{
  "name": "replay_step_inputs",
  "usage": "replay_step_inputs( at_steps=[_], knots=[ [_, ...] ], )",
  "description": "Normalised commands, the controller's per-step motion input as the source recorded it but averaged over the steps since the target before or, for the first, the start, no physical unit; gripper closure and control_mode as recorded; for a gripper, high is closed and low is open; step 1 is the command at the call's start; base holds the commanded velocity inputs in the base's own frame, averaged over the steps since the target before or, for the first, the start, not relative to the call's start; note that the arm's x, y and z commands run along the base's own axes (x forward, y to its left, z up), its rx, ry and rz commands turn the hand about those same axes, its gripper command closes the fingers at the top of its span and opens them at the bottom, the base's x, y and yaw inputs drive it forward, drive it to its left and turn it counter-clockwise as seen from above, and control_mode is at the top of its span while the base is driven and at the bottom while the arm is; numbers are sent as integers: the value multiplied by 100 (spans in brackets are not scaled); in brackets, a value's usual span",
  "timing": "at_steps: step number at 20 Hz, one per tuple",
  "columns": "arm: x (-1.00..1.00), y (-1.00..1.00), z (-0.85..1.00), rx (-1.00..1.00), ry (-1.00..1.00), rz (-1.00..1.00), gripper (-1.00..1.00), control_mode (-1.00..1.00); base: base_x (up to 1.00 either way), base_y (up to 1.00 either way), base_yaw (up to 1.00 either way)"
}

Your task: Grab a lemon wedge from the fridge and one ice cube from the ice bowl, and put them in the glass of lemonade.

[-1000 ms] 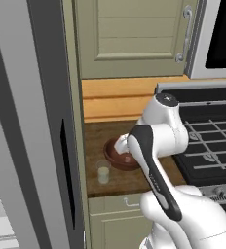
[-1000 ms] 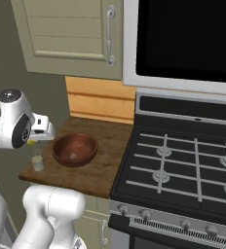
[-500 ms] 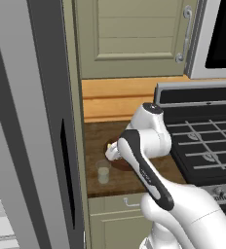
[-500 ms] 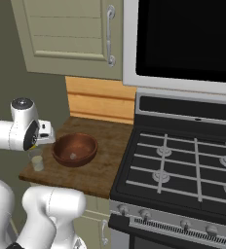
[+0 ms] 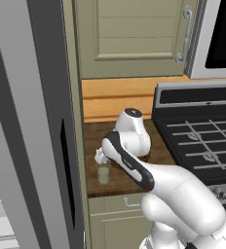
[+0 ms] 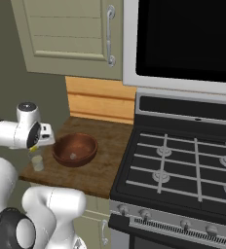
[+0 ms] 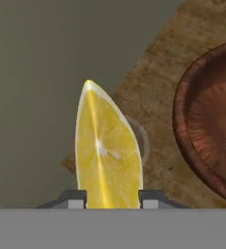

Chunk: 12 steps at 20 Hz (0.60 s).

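My gripper (image 7: 110, 197) is shut on the lemon wedge (image 7: 107, 151), a bright yellow slice standing up between the two fingertips (image 7: 74, 199). Right behind the wedge shows the rim of the glass of lemonade (image 7: 143, 141). In the right base view the gripper (image 6: 34, 146) hangs just above the glass (image 6: 37, 162), with the wedge (image 6: 33, 147) as a small yellow spot under the hand. The reddish-brown ice bowl (image 6: 75, 150) sits right of the glass, a small pale piece in its middle. The glass (image 5: 103, 173) stands near the counter's front left corner, under the gripper (image 5: 100, 156).
The grey fridge (image 5: 32, 121) fills the left side, close to the glass. A black gas stove (image 6: 183, 165) adjoins the wooden counter (image 6: 105, 165) on the right, with a microwave (image 6: 183, 39) above it. Closed cabinets (image 5: 134, 34) hang over the counter.
The arm has reached further out to over the glass, carrying the lemon wedge. Glass and bowl have stayed put.
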Motion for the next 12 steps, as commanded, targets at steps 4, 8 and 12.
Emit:
replay_step_inputs(
  at_steps=[4,8,12],
  knots=[
    [34,13,-68,-8,10,6,100,-100,0,0,0],
    [29,9,-43,-7,7,4,100,-100,0,0,0],
    [16,2,-18,-3,1,3,100,-100,0,0,0]
  ],
)
